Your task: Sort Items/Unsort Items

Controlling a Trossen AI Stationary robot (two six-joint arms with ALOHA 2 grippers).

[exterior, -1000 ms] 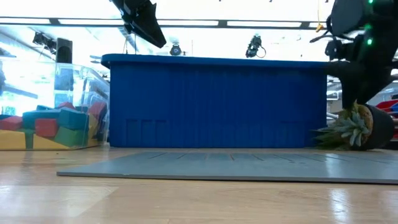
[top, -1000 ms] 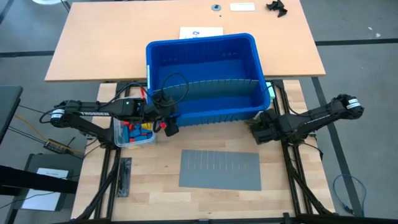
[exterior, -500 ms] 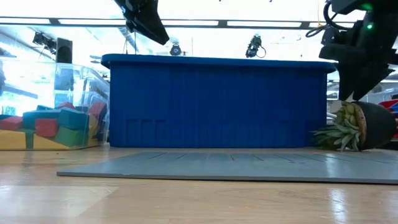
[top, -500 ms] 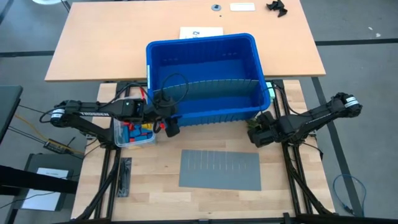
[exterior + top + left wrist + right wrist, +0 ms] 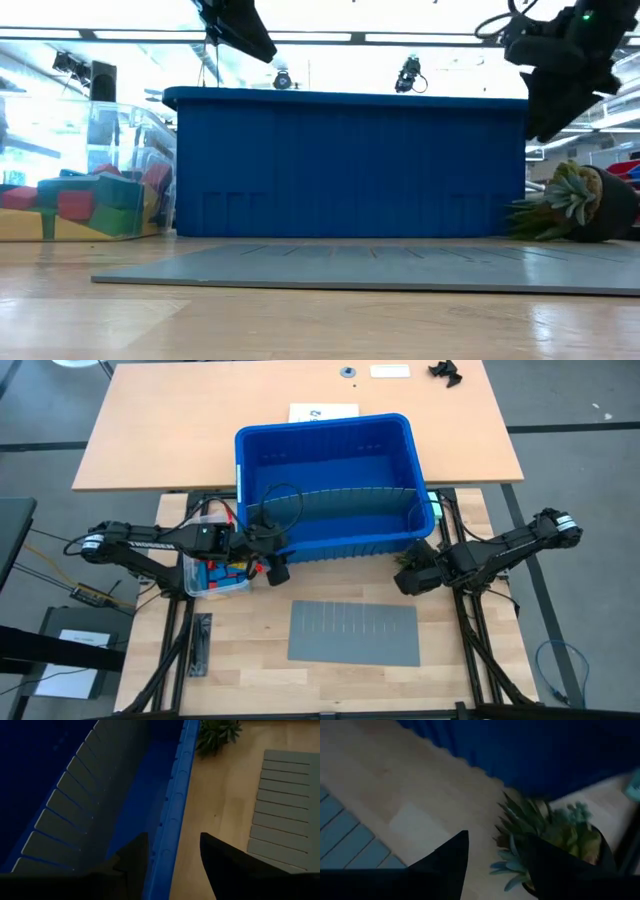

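My left gripper (image 5: 275, 572) hangs open and empty over the near left corner of the bin (image 5: 330, 470), one finger on each side of its near wall. The blocks (image 5: 222, 572) lie just to its left, in the clear box (image 5: 190, 565). I think this arm should get them, since it is much nearer. My right gripper (image 5: 412, 580) is open too, far off by the toppled plant (image 5: 575, 203). A grey sheet (image 5: 352, 632) lies nearer me.

Two dark, jointed arms, white lettering along each forearm, pale bands near the outer joints; loose black cables and red wires by the left tool (image 5: 277, 568); tapered black fingers (image 5: 227, 865).
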